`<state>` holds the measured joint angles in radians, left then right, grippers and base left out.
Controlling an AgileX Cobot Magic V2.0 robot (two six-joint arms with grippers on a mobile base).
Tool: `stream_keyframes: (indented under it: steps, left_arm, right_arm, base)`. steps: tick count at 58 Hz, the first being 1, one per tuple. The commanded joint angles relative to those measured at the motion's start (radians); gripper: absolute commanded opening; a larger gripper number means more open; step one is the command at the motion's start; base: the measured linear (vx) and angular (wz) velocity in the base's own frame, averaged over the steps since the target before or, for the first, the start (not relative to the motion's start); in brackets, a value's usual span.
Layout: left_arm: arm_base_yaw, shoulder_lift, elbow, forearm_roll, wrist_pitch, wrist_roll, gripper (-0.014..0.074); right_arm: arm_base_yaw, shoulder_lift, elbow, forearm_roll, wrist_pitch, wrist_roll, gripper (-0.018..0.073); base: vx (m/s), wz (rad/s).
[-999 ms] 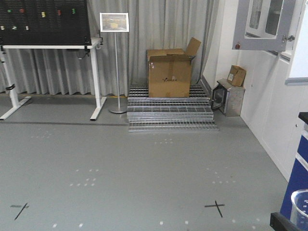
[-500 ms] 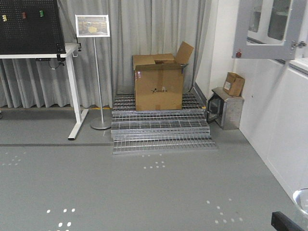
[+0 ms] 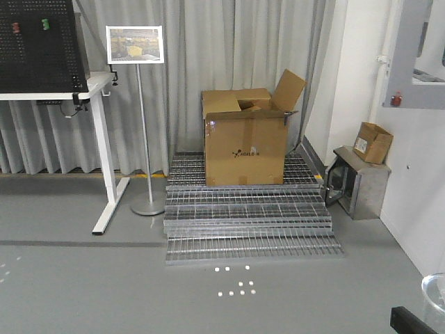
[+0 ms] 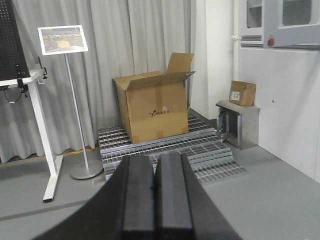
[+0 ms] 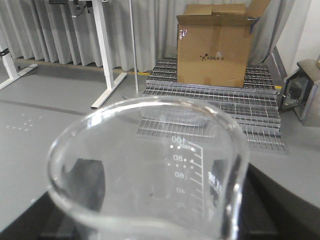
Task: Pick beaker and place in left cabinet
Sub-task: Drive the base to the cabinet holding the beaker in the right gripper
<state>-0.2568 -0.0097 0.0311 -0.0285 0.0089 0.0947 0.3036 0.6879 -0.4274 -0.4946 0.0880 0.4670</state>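
The beaker (image 5: 150,170) is clear glass with white graduation marks and fills the lower half of the right wrist view. My right gripper (image 5: 160,215) is shut on it, with black fingers (image 5: 272,205) showing on both sides of the glass. In the front view only the beaker's rim (image 3: 437,291) and a black part of the right arm show at the bottom right corner. My left gripper (image 4: 155,187) is shut and empty, raised above the grey floor. A wall cabinet is partly in view at the upper right.
A cardboard box (image 3: 245,142) stands on metal grated steps (image 3: 247,223) ahead. A sign stand (image 3: 142,125) and a white desk (image 3: 104,153) with a black pegboard are at the left. A steel box (image 3: 358,184) and a grey-framed glass cabinet door are at the right by the white wall.
The front view has swung and moved closer: the box and steps now sit nearer and lower, and the blue bench unit has left the right edge. The beaker stays held.
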Motion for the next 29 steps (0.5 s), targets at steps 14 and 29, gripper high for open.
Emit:
stream_keyframes:
  steps: [14,29]
  left_arm:
    - [-0.004,-0.018,0.016,-0.008,-0.083,-0.003,0.0001]
    - [-0.004,-0.018,0.016,-0.008,-0.083,-0.003,0.0001]
  right_arm:
    - [-0.002,0.000,-0.033,-0.006,-0.075,-0.001,-0.0005]
    - [-0.002,0.000,-0.033,-0.006,-0.075,-0.001,-0.0005]
  base:
    - [0.68,-0.05]
    - [0.65,-0.07]
